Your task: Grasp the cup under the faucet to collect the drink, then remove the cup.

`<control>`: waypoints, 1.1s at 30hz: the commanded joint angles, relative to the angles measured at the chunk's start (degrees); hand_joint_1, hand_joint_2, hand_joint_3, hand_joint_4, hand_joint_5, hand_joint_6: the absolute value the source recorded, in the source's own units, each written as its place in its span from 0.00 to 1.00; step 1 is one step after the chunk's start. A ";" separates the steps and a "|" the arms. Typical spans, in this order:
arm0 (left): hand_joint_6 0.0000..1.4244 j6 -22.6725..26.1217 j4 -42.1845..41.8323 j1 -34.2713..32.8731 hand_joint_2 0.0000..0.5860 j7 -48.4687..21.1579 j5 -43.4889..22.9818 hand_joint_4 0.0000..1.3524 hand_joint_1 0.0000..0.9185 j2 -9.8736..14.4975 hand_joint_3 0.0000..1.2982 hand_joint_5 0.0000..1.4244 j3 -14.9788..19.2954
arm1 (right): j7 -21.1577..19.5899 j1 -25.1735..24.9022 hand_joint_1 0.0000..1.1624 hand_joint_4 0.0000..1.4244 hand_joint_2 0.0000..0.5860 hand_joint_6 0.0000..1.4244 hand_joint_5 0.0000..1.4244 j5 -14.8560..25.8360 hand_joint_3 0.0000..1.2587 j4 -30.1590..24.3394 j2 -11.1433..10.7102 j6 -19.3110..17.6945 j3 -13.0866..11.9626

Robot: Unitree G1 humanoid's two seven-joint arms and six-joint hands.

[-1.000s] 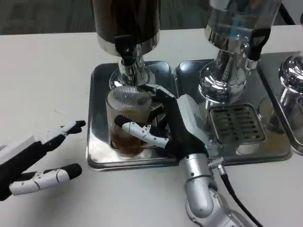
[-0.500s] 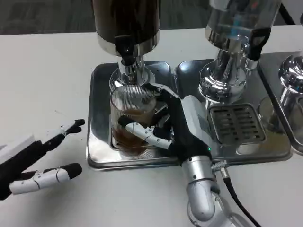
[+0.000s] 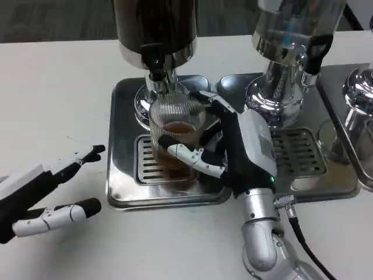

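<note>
Your right hand (image 3: pixel 236 153) gripped the ribbed glass cup (image 3: pixel 177 140), fingers wrapped around its sides. The cup held brown drink and sat over the slotted grate of the steel drip tray (image 3: pixel 122 186), just below the black faucet (image 3: pixel 155 60) of the dark dispenser (image 3: pixel 154 26). Your left hand (image 3: pixel 41 195) hovered over the white table (image 3: pixel 58 99), fingers spread, holding nothing. No readable labels or writing were visible.

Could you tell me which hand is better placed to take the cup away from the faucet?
Right. The right hand already grips the cup of brown drink over the drip tray. The left hand hovers open over the table, apart from the tray.
</note>
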 commanded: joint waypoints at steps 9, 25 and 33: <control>0.01 -1.22 1.64 -2.87 0.27 -0.34 -0.03 0.00 0.00 -0.22 0.01 0.00 -2.24 | -0.84 5.07 0.61 0.51 0.40 0.79 0.58 -2.02 0.44 -11.33 -3.00 3.67 -2.84; 0.01 -1.62 1.27 -7.40 0.27 -0.28 0.38 0.00 0.00 -2.69 0.01 0.00 -4.90 | 1.86 11.65 0.62 0.51 0.39 0.81 0.60 -2.41 0.45 -24.03 -5.10 8.03 -5.20; 0.01 -1.86 0.99 -8.46 0.27 -0.42 0.51 0.00 0.00 -3.45 0.01 0.00 -6.21 | 3.54 14.33 0.63 0.51 0.39 0.81 0.60 -2.54 0.46 -29.20 -5.31 9.62 -5.83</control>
